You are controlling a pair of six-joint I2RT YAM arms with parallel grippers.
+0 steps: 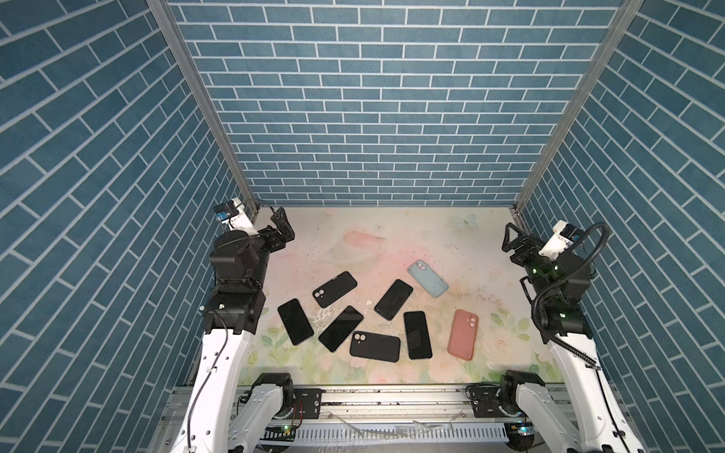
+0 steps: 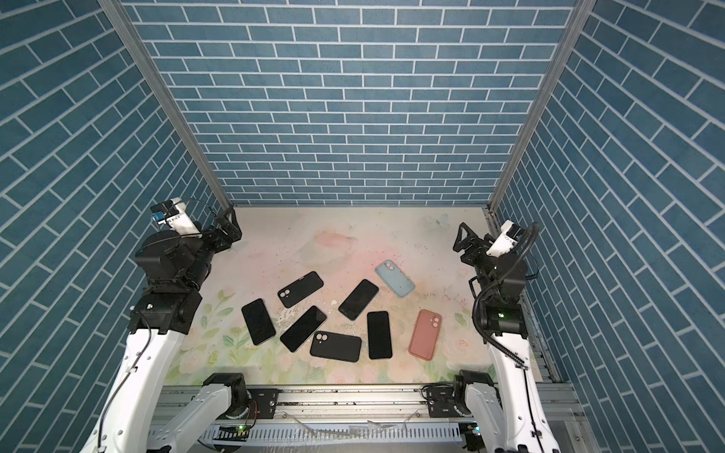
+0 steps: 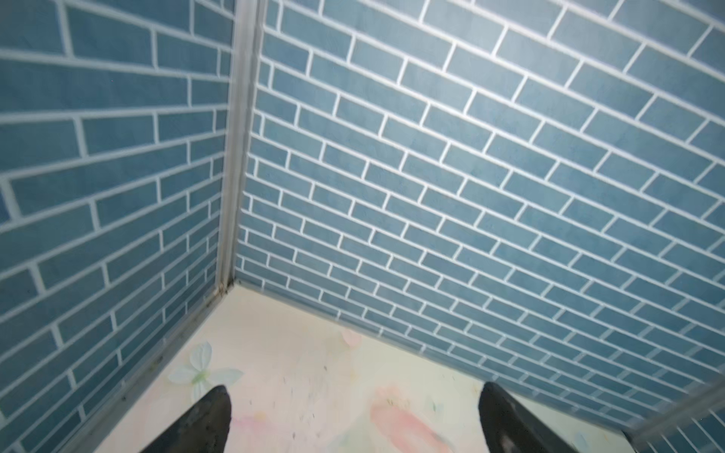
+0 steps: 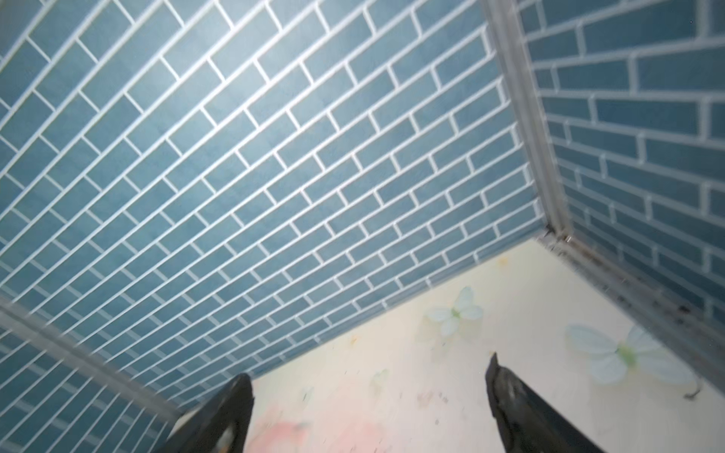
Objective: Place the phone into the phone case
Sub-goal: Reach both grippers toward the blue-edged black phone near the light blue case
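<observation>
Black phone and blue phone case lie near each other on the surface, well apart from my left end effector and right end effector (both released, empty).

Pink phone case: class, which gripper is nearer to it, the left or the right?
Right. The right gripper is beyond the pink phone case, on its side; the left gripper is far across on the opposite side.
</observation>
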